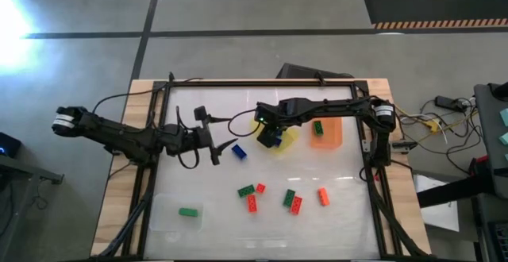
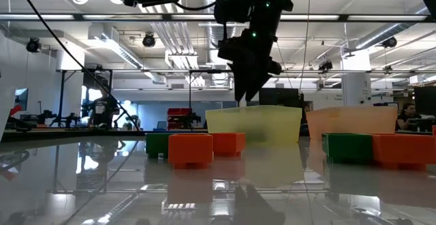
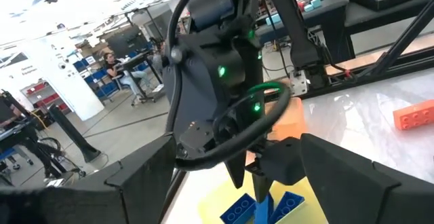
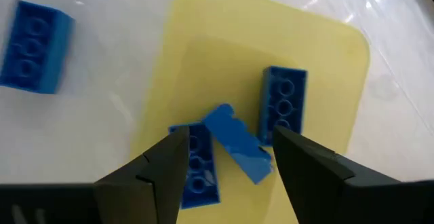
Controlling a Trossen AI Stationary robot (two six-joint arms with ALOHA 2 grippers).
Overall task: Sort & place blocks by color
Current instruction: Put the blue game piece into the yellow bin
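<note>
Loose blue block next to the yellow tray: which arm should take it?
Right, probably. The left gripper sits open high above the loose blue block, which lies on the table outside the yellow tray. The right gripper hangs open over that tray, above the blue blocks in it.

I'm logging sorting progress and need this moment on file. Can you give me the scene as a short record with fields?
right gripper: open, above the yellow tray
falling piece: a blue block tilted between its fingers
yellow tray contents: blue blocks only, two lying flat
left gripper: high above a loose blue block on the table
orange tray: holds a green block
clear tray: holds a green block
unsorted: red-orange and green blocks at the table's front
</note>
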